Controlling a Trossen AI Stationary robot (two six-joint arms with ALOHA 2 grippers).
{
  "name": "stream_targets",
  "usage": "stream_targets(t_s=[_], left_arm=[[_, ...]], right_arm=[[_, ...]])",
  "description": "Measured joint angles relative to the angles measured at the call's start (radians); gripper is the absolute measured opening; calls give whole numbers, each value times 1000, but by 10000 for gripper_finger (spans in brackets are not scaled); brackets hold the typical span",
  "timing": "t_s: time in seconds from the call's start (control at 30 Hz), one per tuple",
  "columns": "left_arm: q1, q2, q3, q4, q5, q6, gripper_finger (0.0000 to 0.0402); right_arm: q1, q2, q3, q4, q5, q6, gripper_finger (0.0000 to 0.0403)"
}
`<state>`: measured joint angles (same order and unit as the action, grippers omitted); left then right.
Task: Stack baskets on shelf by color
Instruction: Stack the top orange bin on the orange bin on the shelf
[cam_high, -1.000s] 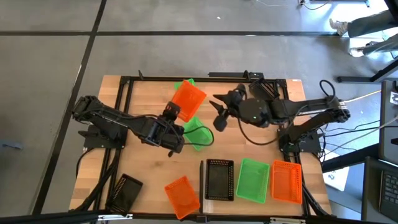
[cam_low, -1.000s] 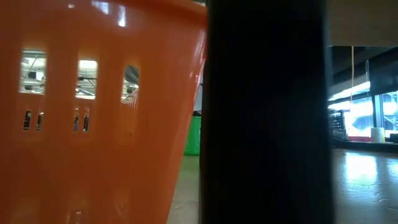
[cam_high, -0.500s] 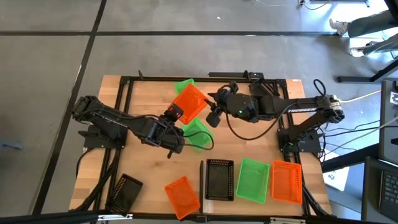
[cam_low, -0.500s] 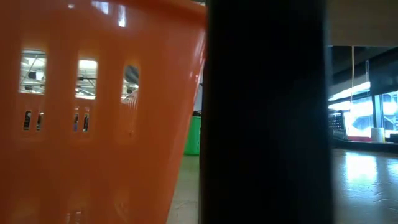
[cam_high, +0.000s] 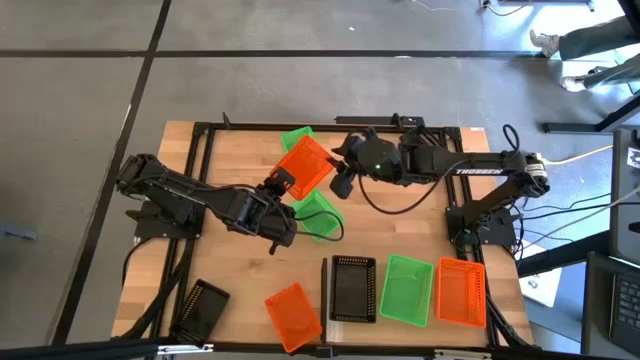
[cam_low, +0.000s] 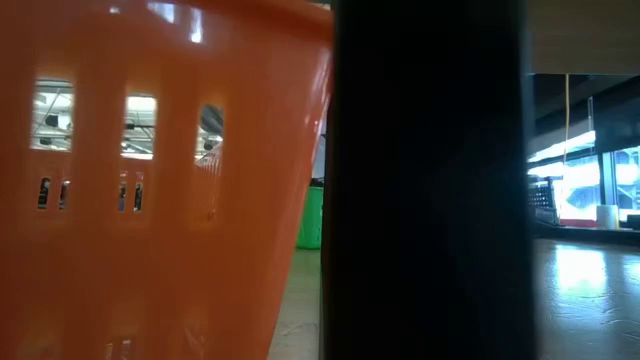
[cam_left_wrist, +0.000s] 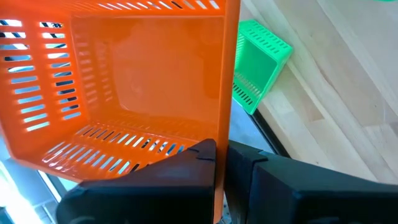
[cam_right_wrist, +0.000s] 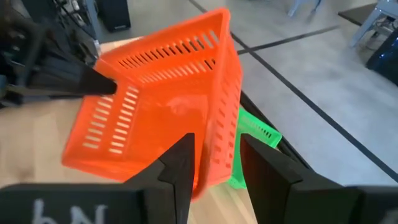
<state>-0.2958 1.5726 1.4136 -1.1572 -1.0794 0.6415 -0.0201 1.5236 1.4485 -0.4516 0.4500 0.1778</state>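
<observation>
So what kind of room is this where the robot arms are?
Probably a robot lab or workshop: a wooden worktable on a bare concrete floor, cables trailing beside it, and ceiling lights showing through an orange basket.

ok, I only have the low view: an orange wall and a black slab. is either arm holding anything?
Observer: Yes. The left hand is shut on one wall of the held orange basket, which is raised and tilted.
Operator: Right arm?
Observer: The right hand is open, its fingers still short of that basket's opposite wall.
Operator: What's lined up at front right?
Observer: Side by side: a black basket, a green basket and a second orange basket.
</observation>
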Motion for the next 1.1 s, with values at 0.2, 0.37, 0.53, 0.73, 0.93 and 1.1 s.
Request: stream_targets(t_s=[0.2, 0.37, 0.53, 0.73, 0.93, 1.1], left_arm=[[-2, 0, 0, 7, 5, 0, 0], [-2, 0, 0, 8, 21, 0, 0], [-2, 0, 0, 29, 56, -11, 0], [2, 0, 0, 77, 62, -28, 10], [16, -1, 0, 81, 68, -30, 31], [30, -1, 0, 80, 102, -29, 45]], right_arm=[[-17, 45, 0, 2, 1, 1, 126], [-23, 64, 0, 8, 1, 1, 112], [-23, 67, 0, 21, 3, 1, 51], [-24, 67, 0, 20, 10, 4, 14], [-25, 67, 0, 22, 8, 7, 5], [-24, 67, 0, 21, -10, 27, 6]])
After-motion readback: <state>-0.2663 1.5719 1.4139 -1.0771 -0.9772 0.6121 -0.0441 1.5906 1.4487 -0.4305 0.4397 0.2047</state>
